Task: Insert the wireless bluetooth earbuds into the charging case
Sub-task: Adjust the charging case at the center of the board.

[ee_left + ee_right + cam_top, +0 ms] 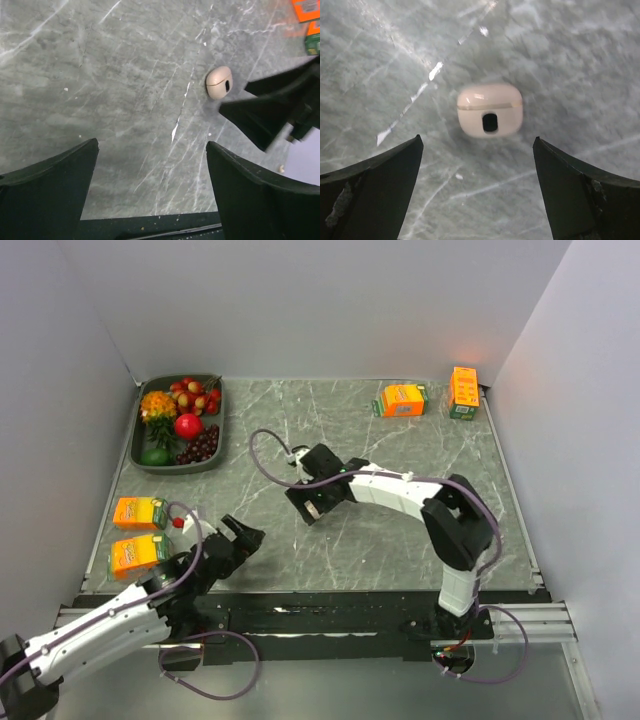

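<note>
At the right gripper [311, 506]: spread wide, holding nothing, poised straight over the small white rounded plastic charging case [490, 110], which lies clear of both fingers near the middle of the grey marbled table [400, 540]. At the left gripper [152, 145]: likewise spread wide and empty, low over bare stone at the near left, well apart from the case. Judged either a finishing stage or a pause before opening: lid seam shut, a small pale piece, possibly an earbud, visible near the table's right edge, but impossible to tell whether any buds are inside. Next, probably: locate the buds; if outside, steady the case from both sides and raise the lid without tipping it. No brand or writing legible on the case, only a dark oval recess on its front; print on the orange cartons [402, 400] at the table's edges too small to read.
</note>
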